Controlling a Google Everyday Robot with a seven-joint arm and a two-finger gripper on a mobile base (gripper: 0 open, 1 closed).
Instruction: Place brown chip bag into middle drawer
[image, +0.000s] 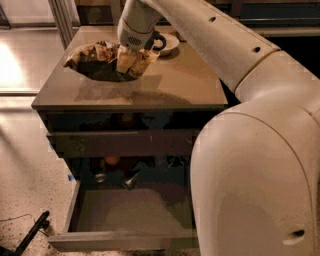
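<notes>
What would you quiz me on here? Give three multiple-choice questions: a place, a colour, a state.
1. Where is the chip bag? A on the cabinet top; B on a chair; C on the floor.
2. What colour is the robot arm? A red; B cream-white; C blue.
3. The middle drawer is: A shut; B removed; C pulled open.
Answers: 1A, it lies on the top, the gripper down on one end. 2B, pale all along. 3C, its floor shows.

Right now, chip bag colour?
Bag: dark brown, tan patches; gripper at its right end. Camera view.
</notes>
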